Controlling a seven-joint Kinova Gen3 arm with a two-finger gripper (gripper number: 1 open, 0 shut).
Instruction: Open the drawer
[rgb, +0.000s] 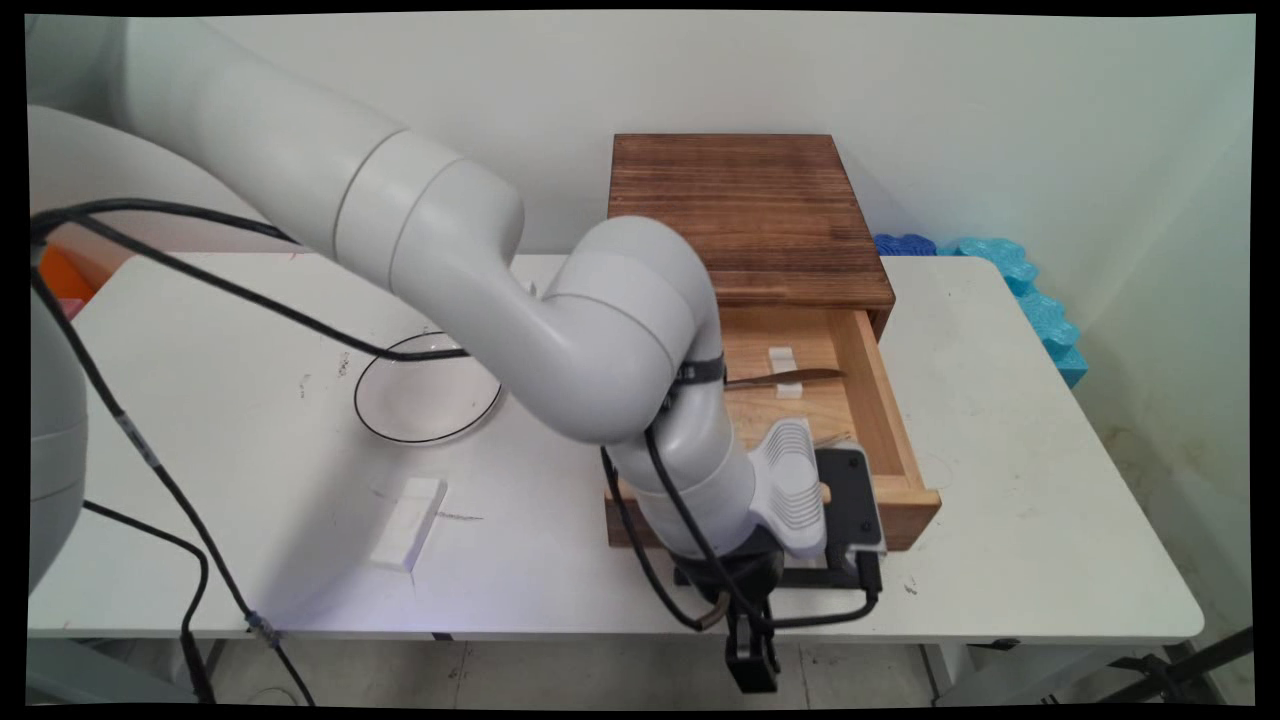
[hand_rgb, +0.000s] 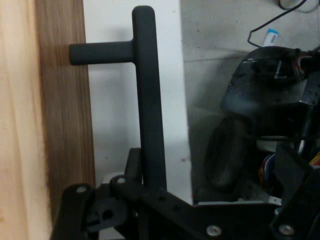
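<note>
Standing on white table (rgb: 1000, 480), wooden drawer box (rgb: 750, 215); plain wall (rgb: 1000, 120) behind

Even, soft light — faint shadows, hand view slightly blurred.

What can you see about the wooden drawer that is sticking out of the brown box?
The drawer is pale wood and stands pulled open out of the dark brown wooden box on the white table. Its front panel is darker wood, and a black bar handle stands off it on a short post. Inside lie a thin brown knife-like thing and a small white block. The arm hides the drawer's left part. The gripper is at the handle, which runs down into its linkage.
</note>
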